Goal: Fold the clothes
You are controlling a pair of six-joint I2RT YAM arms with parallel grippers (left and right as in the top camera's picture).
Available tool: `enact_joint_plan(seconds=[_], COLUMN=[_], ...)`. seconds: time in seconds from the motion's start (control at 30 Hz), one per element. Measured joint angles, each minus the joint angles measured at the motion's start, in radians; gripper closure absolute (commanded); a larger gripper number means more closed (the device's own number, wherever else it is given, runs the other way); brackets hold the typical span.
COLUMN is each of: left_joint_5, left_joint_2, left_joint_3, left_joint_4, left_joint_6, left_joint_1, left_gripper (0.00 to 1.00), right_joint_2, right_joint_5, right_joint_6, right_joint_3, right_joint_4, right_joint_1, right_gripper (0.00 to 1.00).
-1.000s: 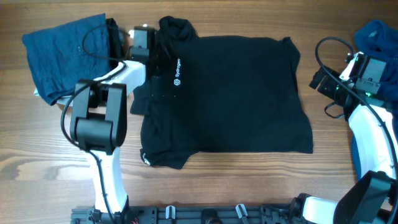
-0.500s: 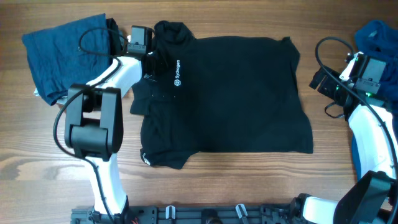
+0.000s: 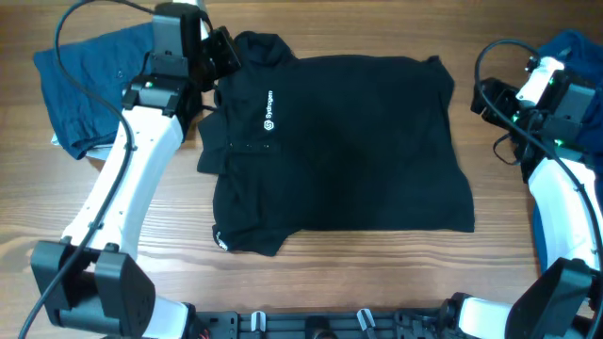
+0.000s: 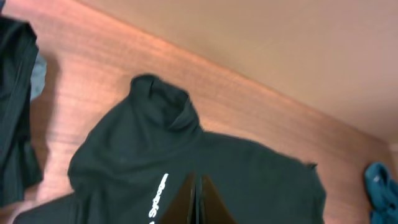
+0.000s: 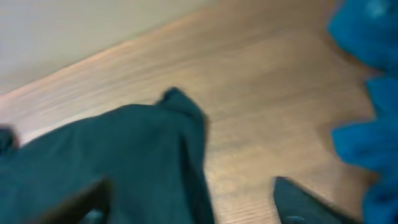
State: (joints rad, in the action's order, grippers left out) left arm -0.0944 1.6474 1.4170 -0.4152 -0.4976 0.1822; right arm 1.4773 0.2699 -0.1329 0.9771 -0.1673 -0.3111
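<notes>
Hovering above the collar (image 3: pixel 259 42) of the black polo shirt (image 3: pixel 349 151) with the left gripper (image 3: pixel 224 55), jaws pressed tight together and gripping nothing. Lying spread flat across the middle of the wooden table (image 3: pixel 330 282), collar toward the far left, white chest logo (image 3: pixel 269 111) facing up, one sleeve rumpled at the left side. Hanging just off the shirt's far right corner with the right gripper (image 3: pixel 490 99), fingers (image 5: pixel 93 199) well apart, nothing between them, clear of the cloth. Resting at the table's far left, a dark blue garment (image 3: pixel 85 80); at the far right edge, a bright blue garment (image 3: pixel 570 52).
</notes>
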Motion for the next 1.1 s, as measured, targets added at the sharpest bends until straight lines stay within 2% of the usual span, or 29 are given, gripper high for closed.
enact_joint_plan(seconds=[0.07,0.13,0.27,0.4,0.5,0.6,0.67,0.8,1.0,1.1], left_joint_5=[0.000,0.011,0.023,0.026,0.026,0.026,0.029,0.029,0.030,0.029], left_joint_2=[0.008,0.022,0.059,0.129,0.188,0.231,0.245,0.257,0.272,0.272], left_joint_3=[0.000,0.000,0.000,0.000,0.000,-0.001,-0.001,-0.001,-0.001,-0.001], left_joint_4=[0.000,-0.001,0.001,-0.002,-0.009,-0.019,-0.025,-0.027,-0.027,-0.027], left_joint_6=[0.000,0.000,0.000,0.000,0.000,0.000,0.000,0.000,0.000,0.000], left_joint_1=[0.000,0.000,0.000,0.000,0.000,0.000,0.000,0.000,0.000,0.000], left_gripper=[0.96,0.96,0.96,0.96,0.96,0.96,0.96,0.96,0.96,0.96], right_joint_2=[0.024,0.060,0.214,0.370,0.509,0.584,0.597,0.644,0.822,0.848], right_joint_5=[0.062,0.088,0.121,0.126,0.096,0.050,0.029,0.012,-0.027,-0.032], right_joint_6=[0.045,0.066,0.133,0.220,0.278,0.303,0.303,0.304,0.307,0.320], right_joint_3=[0.000,0.000,0.021,0.152,0.468,0.774,0.885,0.968,0.967,0.958], right_joint_4=[0.044,0.065,0.143,0.036,-0.267,-0.431,-0.465,-0.473,-0.515,-0.551], right_joint_1=[0.008,0.022,0.071,0.114,0.148,0.153,0.152,0.153,0.153,0.153], right_gripper=[0.92,0.96,0.96,0.96,0.96,0.96,0.96,0.96,0.96,0.96])
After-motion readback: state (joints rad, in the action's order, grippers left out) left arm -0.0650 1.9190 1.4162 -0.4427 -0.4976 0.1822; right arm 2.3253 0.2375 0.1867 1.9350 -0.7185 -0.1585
